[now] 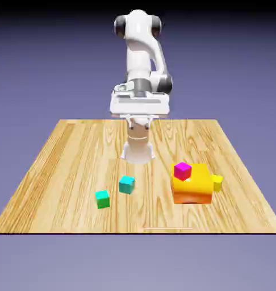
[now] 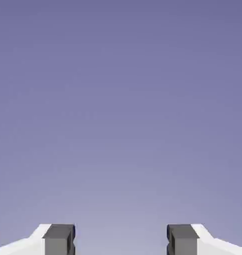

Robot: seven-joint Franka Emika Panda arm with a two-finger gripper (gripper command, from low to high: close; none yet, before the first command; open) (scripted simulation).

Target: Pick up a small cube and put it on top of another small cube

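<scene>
The small bluish-teal cube (image 1: 126, 184) rests on the wooden table (image 1: 61, 165), near the middle. A greener small cube (image 1: 102, 198) sits a little apart from it, closer to the front edge and toward the exterior view's left. My hand (image 1: 139, 105) hangs high above the table's far part, well away from both cubes. In the hand view my gripper (image 2: 120, 241) is open. Its two grey fingertips (image 2: 59, 239) stand wide apart with nothing between them. Only the blue-violet backdrop shows beyond them.
A large orange block (image 1: 192, 186) stands at the exterior view's right with a magenta cube (image 1: 182, 170) on its top. A small yellow cube (image 1: 217, 182) touches the block's right side. The robot's base (image 1: 138, 149) is on the table, well in from its far edge.
</scene>
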